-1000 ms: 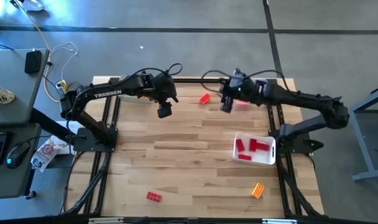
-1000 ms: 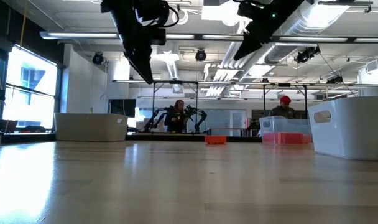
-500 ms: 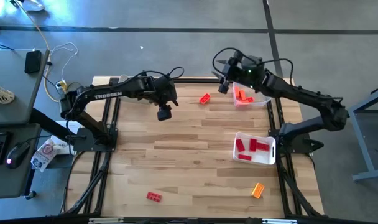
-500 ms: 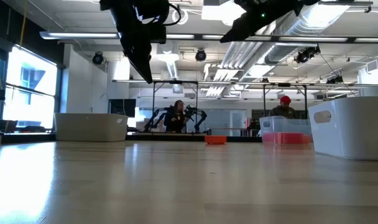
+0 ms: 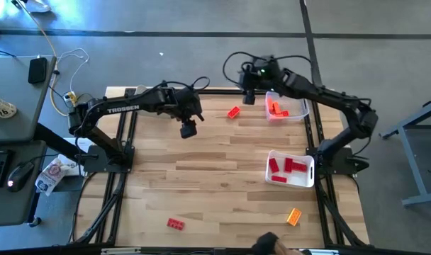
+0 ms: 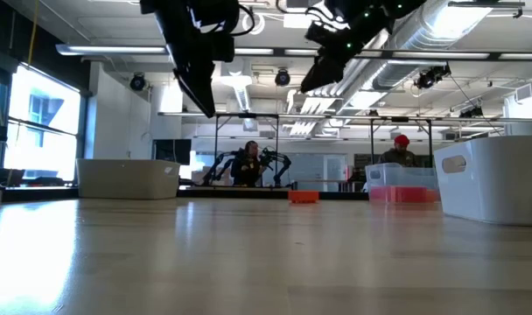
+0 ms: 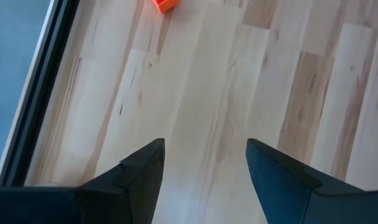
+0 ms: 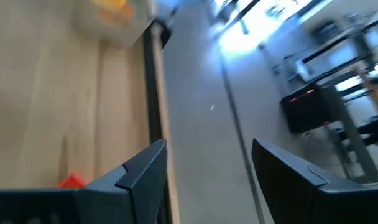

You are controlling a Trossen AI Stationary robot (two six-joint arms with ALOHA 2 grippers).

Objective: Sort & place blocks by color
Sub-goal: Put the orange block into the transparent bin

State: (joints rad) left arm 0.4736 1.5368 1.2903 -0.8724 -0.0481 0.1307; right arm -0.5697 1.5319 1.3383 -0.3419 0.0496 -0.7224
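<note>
**Q:** Where is the nearest loose block?

**A:** I see an orange-red block (image 5: pixel 233 112) on the table's far side, its long axis slanted, lying between my two grippers.

**Q:** Which arm is closer?

**A:** I judge the right gripper (image 5: pixel 248 94), raised near the far edge, fingers spread and empty. The left gripper (image 5: pixel 188 128) hovers farther off, also spread and empty. Other blocks sit in two trays (image 5: pixel 303 181); two lie loose at the near edge.

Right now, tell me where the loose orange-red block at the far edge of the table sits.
In the high view the orange-red block lies on bare wood near the far edge, between the left gripper and the clear tray.
</note>
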